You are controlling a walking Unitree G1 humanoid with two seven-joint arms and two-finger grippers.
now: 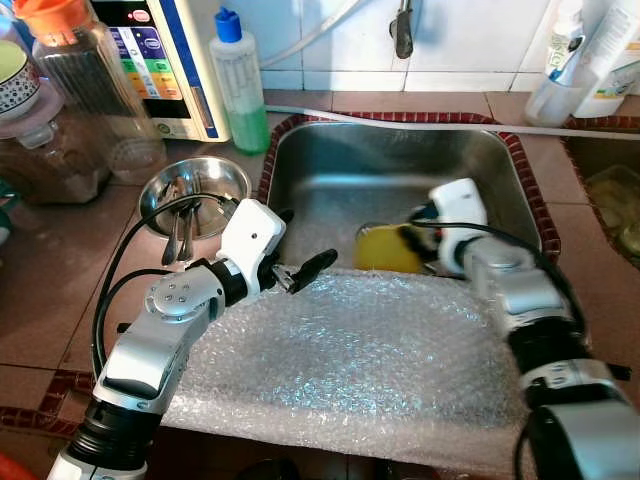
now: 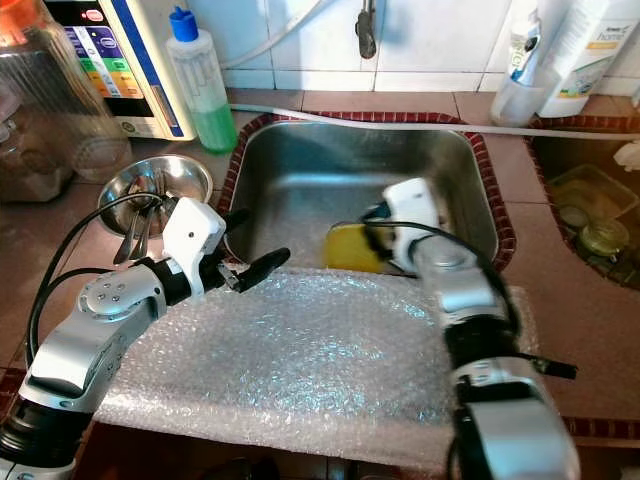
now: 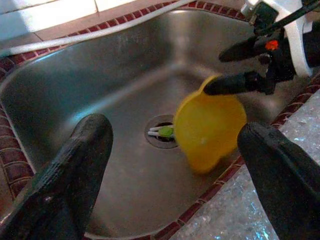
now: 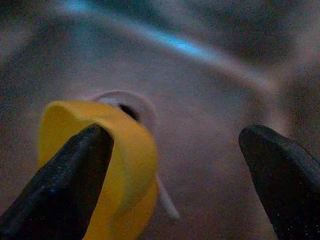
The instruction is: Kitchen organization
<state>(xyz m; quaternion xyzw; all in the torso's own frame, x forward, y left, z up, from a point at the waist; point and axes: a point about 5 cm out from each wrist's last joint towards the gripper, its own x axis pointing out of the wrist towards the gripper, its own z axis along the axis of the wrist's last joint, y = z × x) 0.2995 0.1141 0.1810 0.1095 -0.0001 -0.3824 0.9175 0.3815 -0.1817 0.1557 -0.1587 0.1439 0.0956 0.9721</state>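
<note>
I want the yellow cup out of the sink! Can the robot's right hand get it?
Probably yes. The right hand is open, down in the sink, with one finger already at the yellow cup's rim. Nothing sits between them.

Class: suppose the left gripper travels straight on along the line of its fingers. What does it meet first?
Probably the far wall of the steel sink; the left gripper points over and past the yellow cup from the bubble wrap edge. Depth is unclear, so it might pass just above.

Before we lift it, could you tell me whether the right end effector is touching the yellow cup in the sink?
Touching. In the left wrist view, one finger of the right end effector lies on the rim of the yellow cup.
</note>
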